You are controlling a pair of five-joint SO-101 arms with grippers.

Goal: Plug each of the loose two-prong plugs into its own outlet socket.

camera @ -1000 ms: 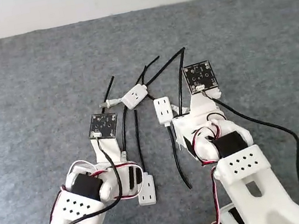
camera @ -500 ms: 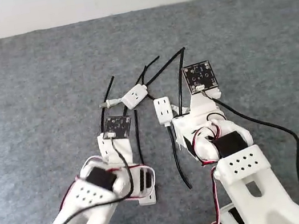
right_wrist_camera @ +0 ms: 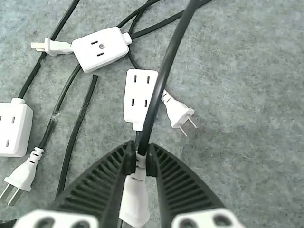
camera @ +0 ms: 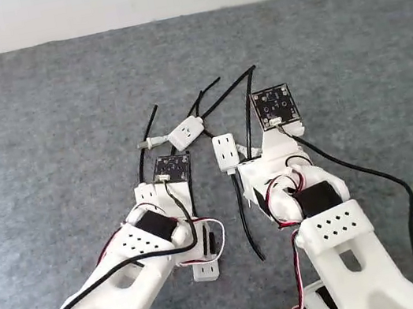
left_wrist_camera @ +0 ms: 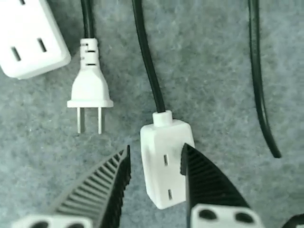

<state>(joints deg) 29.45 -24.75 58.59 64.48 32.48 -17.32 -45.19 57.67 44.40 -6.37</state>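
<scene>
Two-prong plug (left_wrist_camera: 90, 90), white, bare metal prongs, black cord (left_wrist_camera: 87, 19)

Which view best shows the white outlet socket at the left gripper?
Left wrist view: the white rectangular outlet socket sits inside the open left gripper, slots visible. High view hides most under that arm; right wrist view crops it.

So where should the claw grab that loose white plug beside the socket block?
Probably the plug by its tapered white body, pinched across the sides from above: it lies flat, and that leaves the prongs and cord clear.
</scene>
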